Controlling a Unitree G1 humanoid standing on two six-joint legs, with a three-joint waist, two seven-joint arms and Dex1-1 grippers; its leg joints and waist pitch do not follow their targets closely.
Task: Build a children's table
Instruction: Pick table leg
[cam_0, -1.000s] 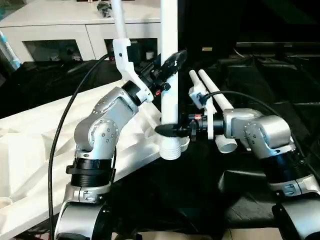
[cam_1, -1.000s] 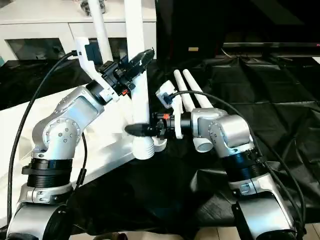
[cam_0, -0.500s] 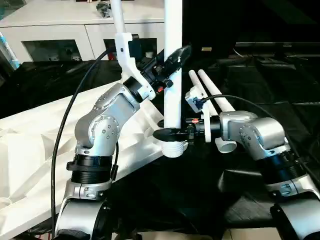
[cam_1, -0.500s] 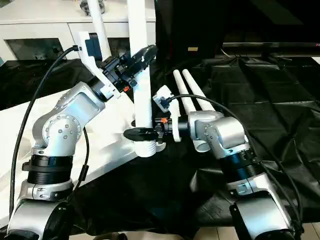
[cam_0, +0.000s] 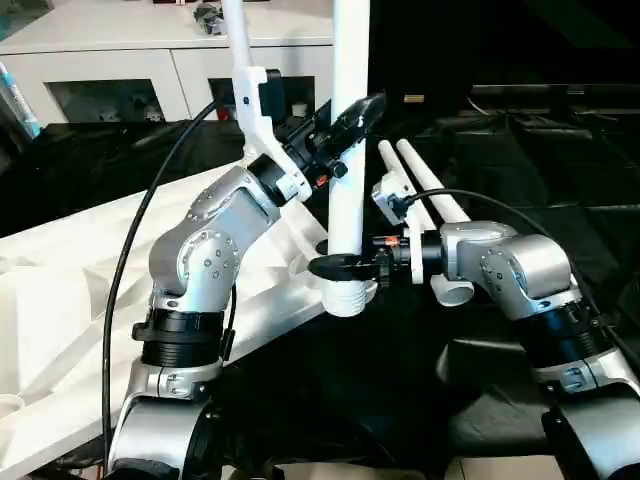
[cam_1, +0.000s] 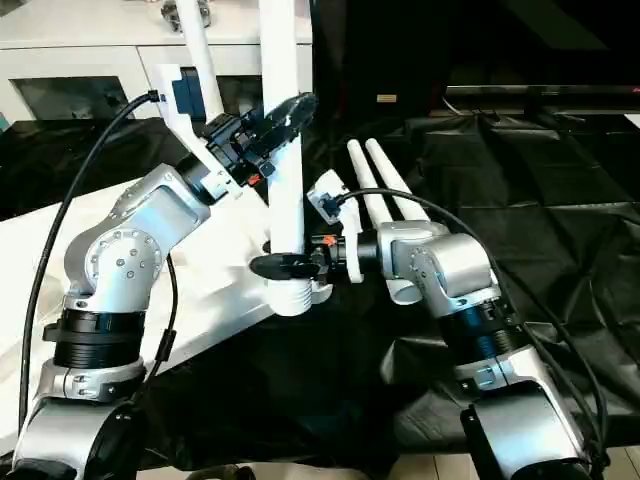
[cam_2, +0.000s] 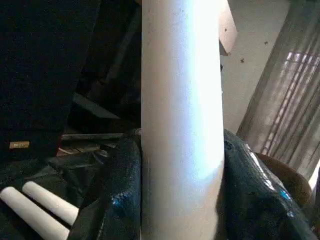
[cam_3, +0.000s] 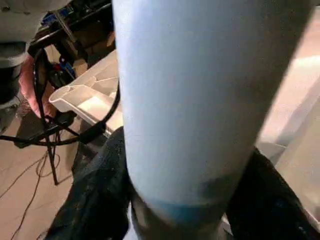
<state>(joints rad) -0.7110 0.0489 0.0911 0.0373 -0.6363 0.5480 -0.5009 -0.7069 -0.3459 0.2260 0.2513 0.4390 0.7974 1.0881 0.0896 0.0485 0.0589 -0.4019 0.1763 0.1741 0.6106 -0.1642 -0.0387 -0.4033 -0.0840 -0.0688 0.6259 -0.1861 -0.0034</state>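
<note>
A long tapered white tubular plastic leg (cam_0: 347, 170) stood upright at the middle of the scene, its ribbed lower end (cam_0: 345, 297) just above the near right corner of the white plastic rectangular table top (cam_0: 70, 300). That top lay ribbed underside up on the left part of the black-draped desk (cam_1: 540, 190), slanting from the near left toward the leg. Another white leg (cam_0: 237, 45) rose from the far side of the top, behind the left arm.

The left gripper (cam_0: 352, 115) clasped the upright leg partway up, one black finger (cam_2: 120, 195) on each side of the tube, as the left wrist view showed, both pressed to its surface. The right gripper (cam_0: 335, 266) reached in level from the right and met the same leg low down, just above the ribbed end; in the right wrist view its dark fingers (cam_3: 100, 200) flanked the tube closely, but whether they truly pinched it could not be told.

Two more white tubular legs (cam_1: 375, 180) lay side by side, a narrow gap between them, on the black cloth just right of the upright leg, pointing away toward the far side, partly behind the right silver forearm (cam_0: 510, 265).

A white glass-door cabinet (cam_0: 120, 60) stood along the far left, beyond the desk.
</note>
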